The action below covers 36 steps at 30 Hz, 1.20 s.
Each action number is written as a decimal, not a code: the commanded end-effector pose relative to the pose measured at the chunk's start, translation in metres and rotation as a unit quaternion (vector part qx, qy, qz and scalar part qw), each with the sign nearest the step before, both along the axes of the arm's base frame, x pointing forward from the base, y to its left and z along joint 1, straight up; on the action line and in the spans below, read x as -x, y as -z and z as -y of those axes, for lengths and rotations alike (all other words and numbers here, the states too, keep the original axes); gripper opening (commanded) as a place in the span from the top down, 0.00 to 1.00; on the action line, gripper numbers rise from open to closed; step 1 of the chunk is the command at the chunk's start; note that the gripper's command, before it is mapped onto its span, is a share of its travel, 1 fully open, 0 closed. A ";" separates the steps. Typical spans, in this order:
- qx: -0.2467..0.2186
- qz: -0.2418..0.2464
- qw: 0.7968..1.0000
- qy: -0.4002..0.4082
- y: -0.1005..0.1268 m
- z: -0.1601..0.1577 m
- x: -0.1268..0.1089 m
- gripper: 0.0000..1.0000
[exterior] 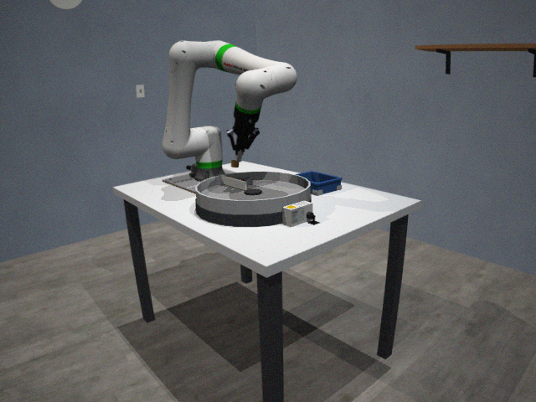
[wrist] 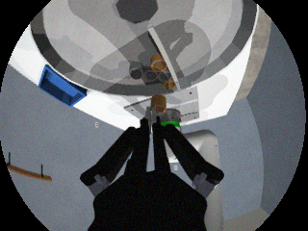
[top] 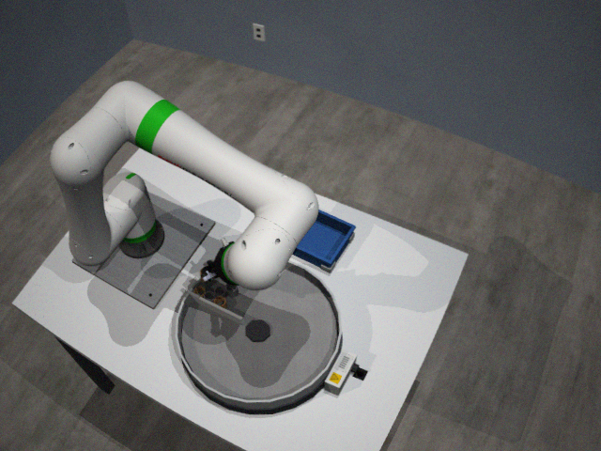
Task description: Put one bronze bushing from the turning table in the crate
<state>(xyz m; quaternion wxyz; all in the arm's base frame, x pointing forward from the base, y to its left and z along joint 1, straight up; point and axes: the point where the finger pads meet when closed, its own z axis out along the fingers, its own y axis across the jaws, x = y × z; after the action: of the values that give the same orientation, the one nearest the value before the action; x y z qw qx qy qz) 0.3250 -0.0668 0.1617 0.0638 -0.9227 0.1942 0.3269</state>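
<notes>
My gripper (exterior: 238,154) hangs above the far left edge of the round grey turning table (exterior: 253,190), fingers pointing down. It is shut on a small bronze bushing (exterior: 234,162), held at the fingertips clear of the table; it also shows at the fingertips in the wrist view (wrist: 158,100). In the top view the wrist hides most of the gripper (top: 209,273). Below it, bronze bushings (top: 221,302) and dark bushings (top: 213,291) lie in a cluster against a white divider bar (top: 218,306). The blue crate (top: 324,239) stands beyond the turning table and looks empty.
The turning table has a raised rim and a dark hub (top: 256,330) in its middle. A white control box (top: 341,373) sits at its near rim. The arm's base plate (top: 155,247) is on the left of the white table.
</notes>
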 end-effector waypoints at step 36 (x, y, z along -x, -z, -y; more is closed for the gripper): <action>0.000 0.000 1.000 0.000 0.001 -0.222 -0.120 1.00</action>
<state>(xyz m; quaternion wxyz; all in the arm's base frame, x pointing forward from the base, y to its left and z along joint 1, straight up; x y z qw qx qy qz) 0.4346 0.1401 0.1610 0.0650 -0.9233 0.1936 0.3252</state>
